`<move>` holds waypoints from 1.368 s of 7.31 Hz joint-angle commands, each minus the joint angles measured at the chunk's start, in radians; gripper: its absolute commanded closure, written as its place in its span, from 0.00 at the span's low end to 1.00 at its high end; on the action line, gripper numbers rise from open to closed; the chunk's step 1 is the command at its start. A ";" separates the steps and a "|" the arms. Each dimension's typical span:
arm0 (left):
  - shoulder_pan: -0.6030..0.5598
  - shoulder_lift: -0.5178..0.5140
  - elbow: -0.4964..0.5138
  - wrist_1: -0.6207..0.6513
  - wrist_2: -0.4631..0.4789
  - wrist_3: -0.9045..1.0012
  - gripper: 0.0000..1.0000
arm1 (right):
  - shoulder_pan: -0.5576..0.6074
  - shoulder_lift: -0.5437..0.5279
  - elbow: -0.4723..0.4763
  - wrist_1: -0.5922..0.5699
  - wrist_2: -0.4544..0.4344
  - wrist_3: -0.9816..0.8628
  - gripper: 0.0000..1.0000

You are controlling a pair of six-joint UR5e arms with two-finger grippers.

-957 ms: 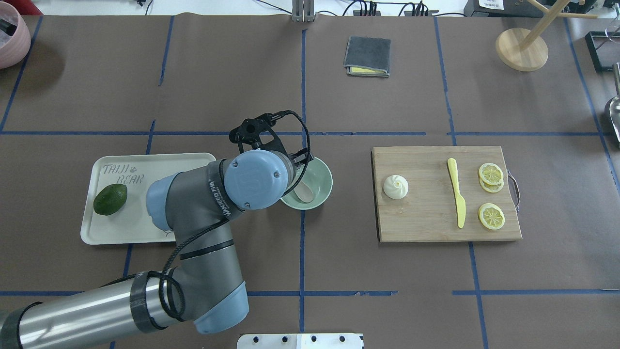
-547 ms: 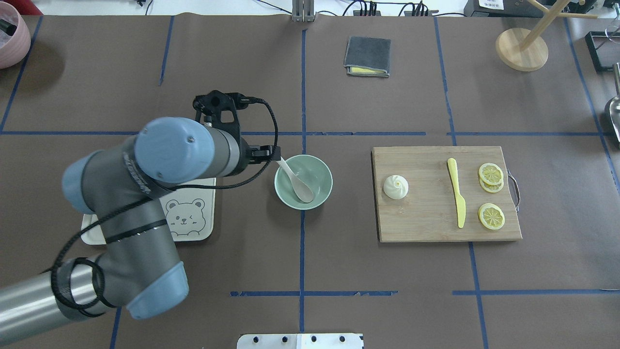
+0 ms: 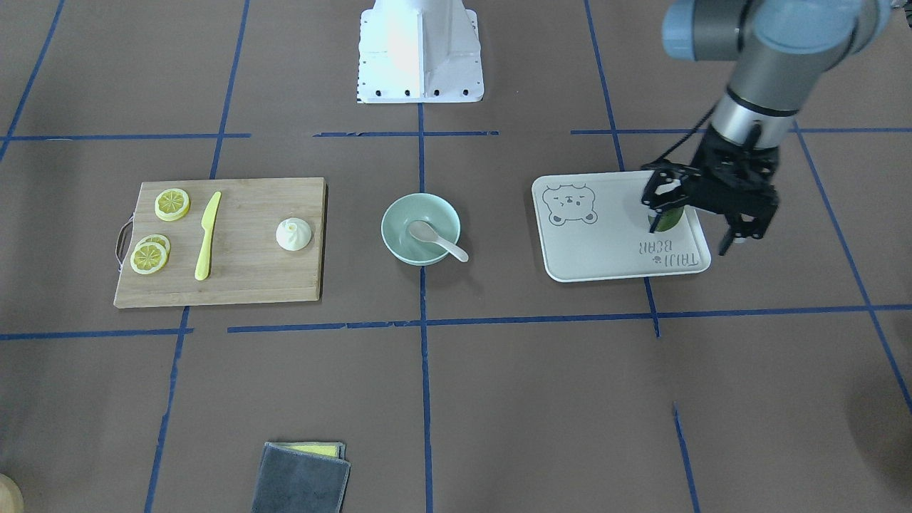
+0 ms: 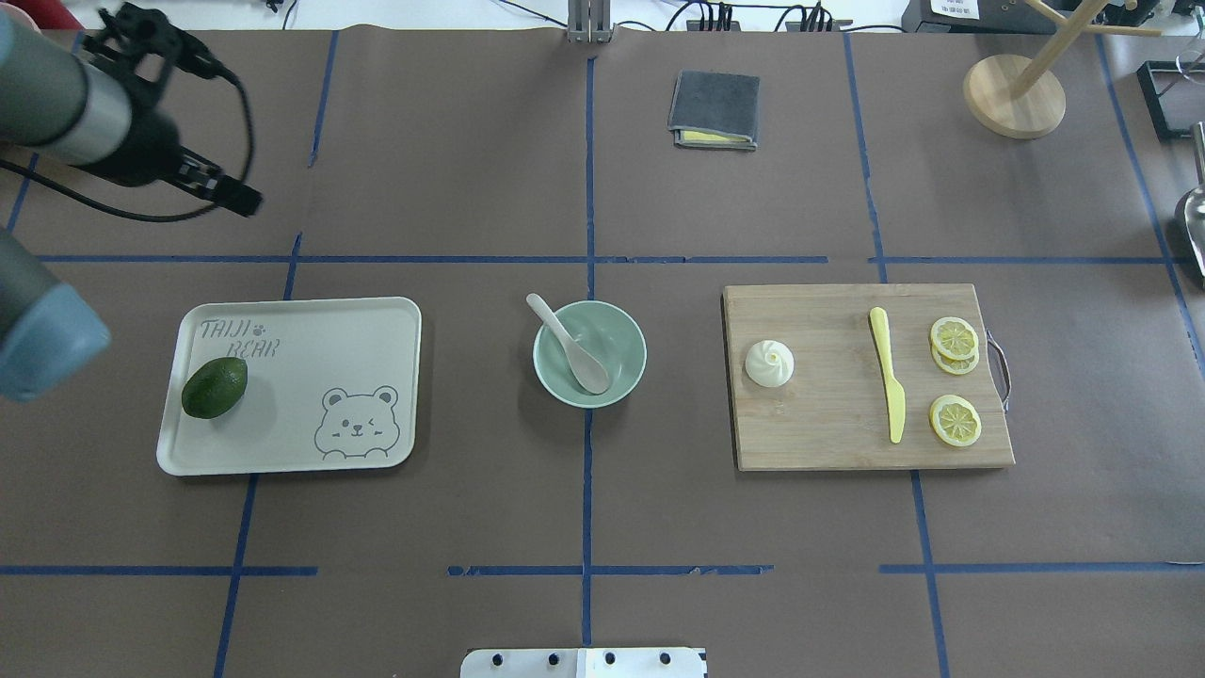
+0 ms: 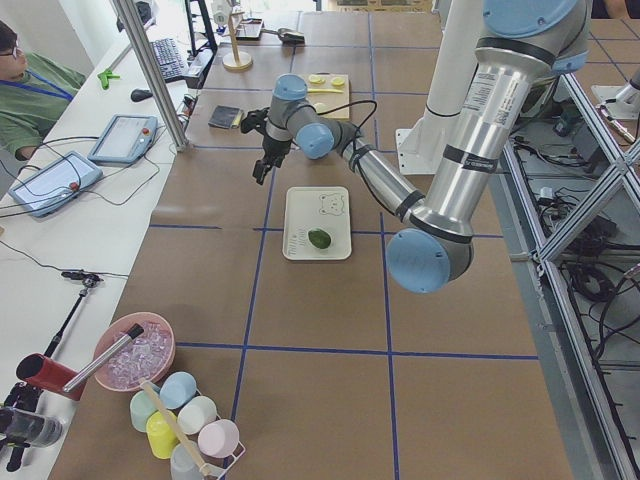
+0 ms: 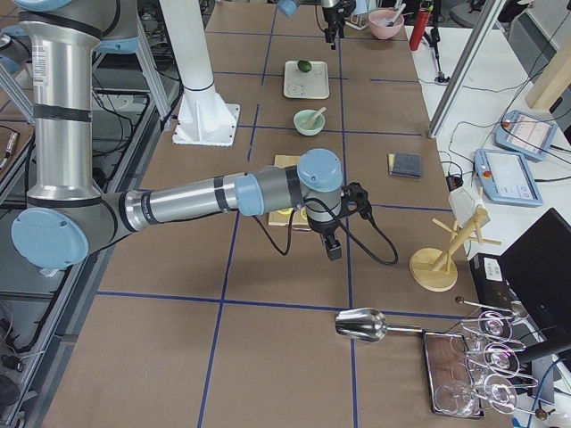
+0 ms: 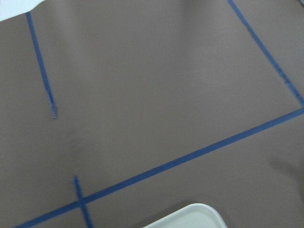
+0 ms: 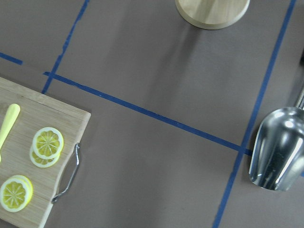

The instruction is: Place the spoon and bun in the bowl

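Note:
The mint-green bowl [image 4: 617, 372] [image 3: 399, 239] stands at the table's middle. The off-white spoon [image 4: 570, 346] [image 3: 436, 239] lies in it, scoop down inside, handle leaning over the rim. The white bun [image 4: 769, 363] [image 3: 293, 234] sits on the wooden cutting board [image 4: 828, 424]. My left gripper [image 4: 240, 196] [image 3: 689, 238] is open and empty, raised at the far left, well away from the bowl. My right gripper [image 6: 332, 250] shows only in the exterior right view, beyond the board; I cannot tell whether it is open or shut.
A white bear tray [image 4: 301, 358] holds a green avocado [image 4: 215, 387]. A yellow knife [image 4: 887, 372] and lemon slices [image 4: 954, 337] lie on the board. A grey cloth [image 4: 714, 110], a wooden stand [image 4: 1014, 94] and a metal scoop [image 8: 278, 147] are farther off.
My left gripper let go of the spoon, which stays in the bowl. The left arm swung away from the bowl to the far left rear.

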 commanded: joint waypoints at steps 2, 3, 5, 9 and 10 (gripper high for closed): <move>-0.356 0.225 0.090 0.005 -0.190 0.372 0.00 | -0.178 0.046 0.073 0.096 0.003 0.230 0.00; -0.412 0.314 0.096 0.005 -0.239 0.380 0.00 | -0.238 0.064 0.091 0.146 -0.034 0.319 0.00; -0.452 0.426 0.099 -0.007 -0.261 0.382 0.00 | -0.387 0.071 0.192 0.148 -0.138 0.504 0.00; -0.484 0.430 0.130 0.025 -0.261 0.374 0.00 | -0.752 0.233 0.121 0.154 -0.470 0.886 0.00; -0.483 0.423 0.132 0.022 -0.261 0.373 0.00 | -0.839 0.279 0.079 0.154 -0.556 0.951 0.00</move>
